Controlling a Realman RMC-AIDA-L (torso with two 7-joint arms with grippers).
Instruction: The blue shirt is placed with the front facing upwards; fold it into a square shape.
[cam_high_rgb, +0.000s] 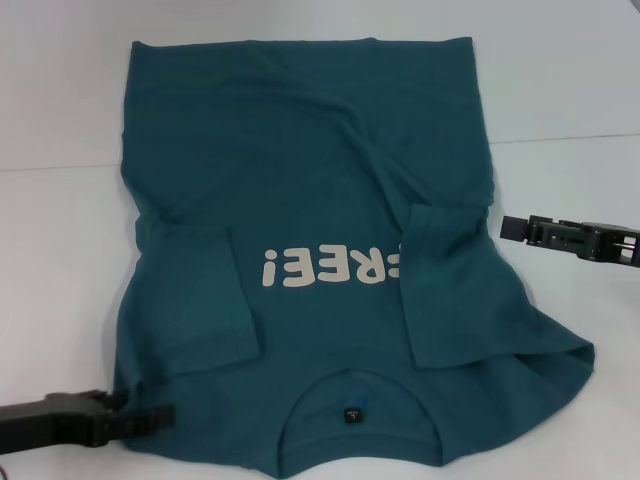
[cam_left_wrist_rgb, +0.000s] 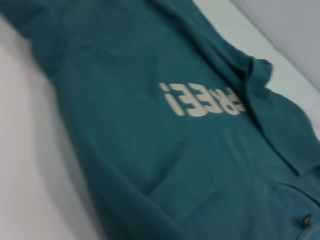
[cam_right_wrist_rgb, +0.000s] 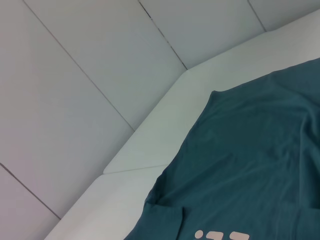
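The blue shirt (cam_high_rgb: 320, 180) lies front up on the white table (cam_high_rgb: 60, 250), collar towards me and hem at the far side. Cream lettering (cam_high_rgb: 325, 268) crosses the chest, and a small dark neck label (cam_high_rgb: 351, 413) sits inside the collar. Both short sleeves are folded inward onto the body, one (cam_high_rgb: 200, 300) on my left and one (cam_high_rgb: 450, 290) on my right. My left gripper (cam_high_rgb: 165, 413) is moving low at the near left shoulder edge of the shirt. My right gripper (cam_high_rgb: 508, 228) hovers just off the shirt's right side, level with the lettering. The left wrist view shows the shirt (cam_left_wrist_rgb: 125, 125) and lettering (cam_left_wrist_rgb: 202, 99); the right wrist view shows the shirt's (cam_right_wrist_rgb: 250, 165) far corner.
The white table reaches past the shirt on the left, right and far sides, with a seam line (cam_high_rgb: 560, 138) on the right. In the right wrist view the table's far edge (cam_right_wrist_rgb: 150, 135) meets grey panelled surfaces beyond it.
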